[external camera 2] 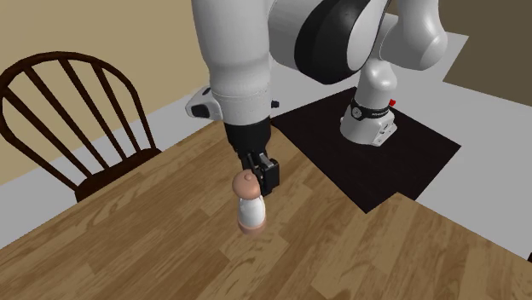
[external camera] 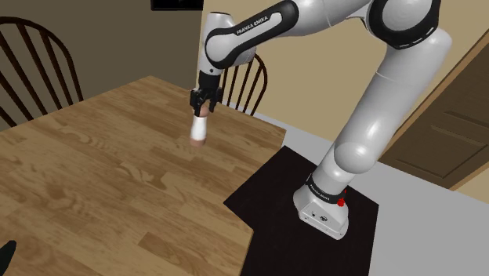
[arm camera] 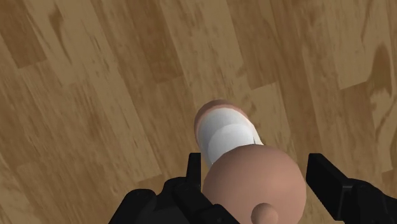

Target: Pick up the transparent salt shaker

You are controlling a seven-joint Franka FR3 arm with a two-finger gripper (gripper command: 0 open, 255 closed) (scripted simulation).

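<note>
Planks of a wooden table [external camera: 94,180] spread out before me, with a dark spindle-back chair [external camera 2: 66,58] drawn up at one side. Beside the table the white Franka arm [external camera: 368,118] rises from its black stand [external camera: 266,196] and bends over the boards. Its black gripper [external camera: 204,106] points straight down over the salt shaker [external camera: 200,129]. The shaker hangs upright over the table, not far from the edge nearest the stand, and has a white body, pinkish-brown base and rounded cap [arm camera: 254,184]. The fingers [arm camera: 331,184] stand apart on either side of the cap and clasp it.
</note>
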